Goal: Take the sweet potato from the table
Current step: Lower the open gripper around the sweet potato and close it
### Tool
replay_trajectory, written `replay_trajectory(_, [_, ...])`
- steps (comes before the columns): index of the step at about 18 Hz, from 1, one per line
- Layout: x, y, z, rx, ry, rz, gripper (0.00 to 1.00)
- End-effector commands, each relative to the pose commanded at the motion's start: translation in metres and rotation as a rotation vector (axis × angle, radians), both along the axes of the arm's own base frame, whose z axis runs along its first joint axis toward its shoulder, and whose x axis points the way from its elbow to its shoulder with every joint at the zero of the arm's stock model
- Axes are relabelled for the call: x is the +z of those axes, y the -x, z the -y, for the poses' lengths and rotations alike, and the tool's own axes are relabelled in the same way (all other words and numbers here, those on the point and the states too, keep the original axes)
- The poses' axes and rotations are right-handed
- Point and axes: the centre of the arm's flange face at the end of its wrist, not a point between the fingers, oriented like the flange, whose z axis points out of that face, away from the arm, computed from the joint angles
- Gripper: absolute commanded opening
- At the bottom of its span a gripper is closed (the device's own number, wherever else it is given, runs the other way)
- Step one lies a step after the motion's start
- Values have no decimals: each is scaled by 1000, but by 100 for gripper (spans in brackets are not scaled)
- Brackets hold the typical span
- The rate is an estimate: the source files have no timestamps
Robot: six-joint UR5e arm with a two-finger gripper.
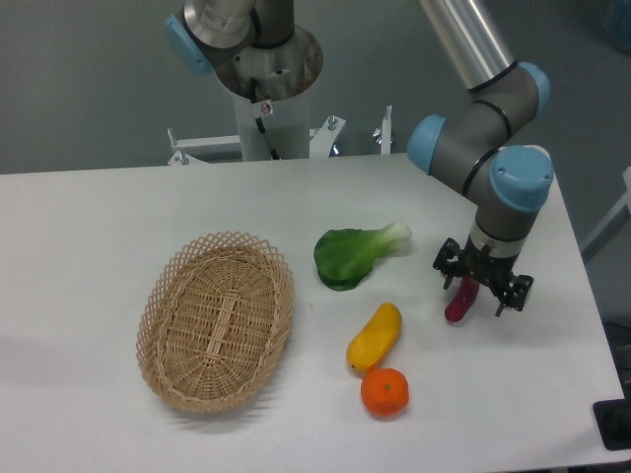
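The sweet potato (460, 302) is a small purple-magenta tuber on the white table (89, 217), right of centre. My gripper (481, 288) points straight down over its far end. The black fingers (446, 266) stand spread on either side of it, so the jaws look open. The tuber's upper end is hidden under the gripper. I cannot tell whether a finger touches it.
A yellow-orange oblong vegetable (375, 336) and a round orange fruit (385, 391) lie left of the sweet potato. A green bok choy (353, 254) lies behind them. An oval wicker basket (218, 317) stands at the left. The table's right edge is close to the gripper.
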Motion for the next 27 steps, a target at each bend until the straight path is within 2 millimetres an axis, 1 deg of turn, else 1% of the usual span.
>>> replay_trajectory(2, [-2, -8, -9, -15, -3, -7, 100])
replay_trajectory(5, [-5, -12, -11, -17, -5, -10, 100])
replay_trajectory(6, [-9, -12, -11, -20, -7, -16, 100])
replay_trajectory(7, [-10, -12, -11, -20, -8, -21, 88])
replay_trajectory(8, [-9, -11, -11, -24, -9, -23, 74])
replay_trajectory(9, [-9, -11, -11, -27, -9, -23, 67])
replay_trajectory(10, [-9, -10, -11, -29, -10, -25, 66])
replay_trajectory(25, [-12, -7, -8, -23, 27, -40, 66])
replay_trajectory(26, [-12, -7, -8, -23, 26, -42, 61])
replay_trajectory(27, [-12, -6, -8, -23, 26, -42, 50])
